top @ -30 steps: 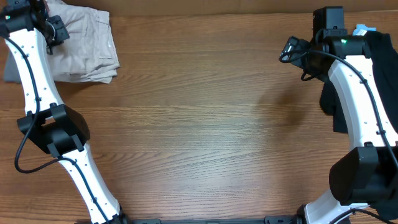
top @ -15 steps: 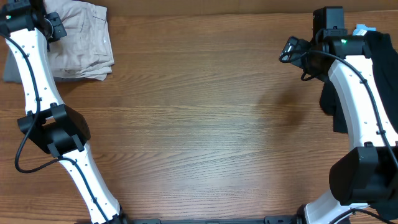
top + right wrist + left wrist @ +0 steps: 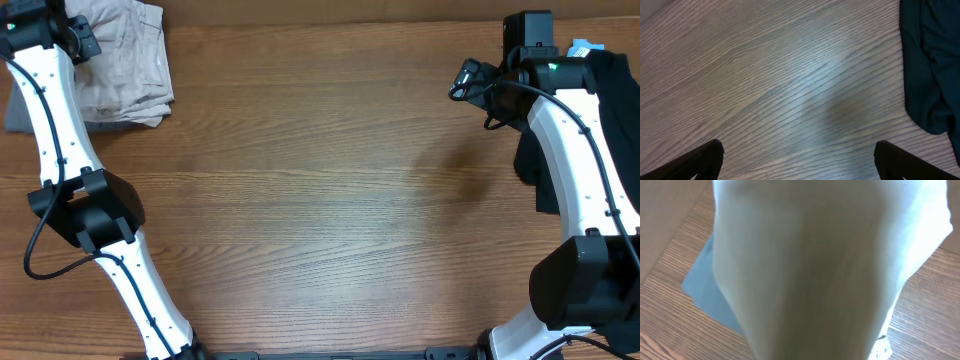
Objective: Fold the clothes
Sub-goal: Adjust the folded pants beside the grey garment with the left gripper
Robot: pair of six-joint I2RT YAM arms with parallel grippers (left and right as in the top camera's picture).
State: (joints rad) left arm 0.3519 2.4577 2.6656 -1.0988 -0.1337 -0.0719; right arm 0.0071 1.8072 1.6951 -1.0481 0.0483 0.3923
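Note:
The folded cream-beige shorts [image 3: 125, 70] lie at the table's far left corner, partly over grey shorts [image 3: 14, 112]. My left gripper [image 3: 78, 38] is at their top left edge and seems shut on them. In the left wrist view the beige cloth [image 3: 820, 270] fills the middle of the frame and hides the fingers; the grey shorts [image 3: 707, 287] show beneath. My right gripper [image 3: 466, 80] is open and empty above bare wood, fingertips wide apart [image 3: 800, 160]. A black garment [image 3: 612, 95] with a blue tag [image 3: 583, 47] lies at the far right and shows in the right wrist view [image 3: 930, 65].
The wooden table [image 3: 330, 200] spans the view. The left arm's base [image 3: 223, 354] stands at the left and the right arm's base [image 3: 585, 285] at the right. The table's back edge runs along the top.
The beige shorts have slid left and toward the back corner together with my left gripper. The right arm has not moved.

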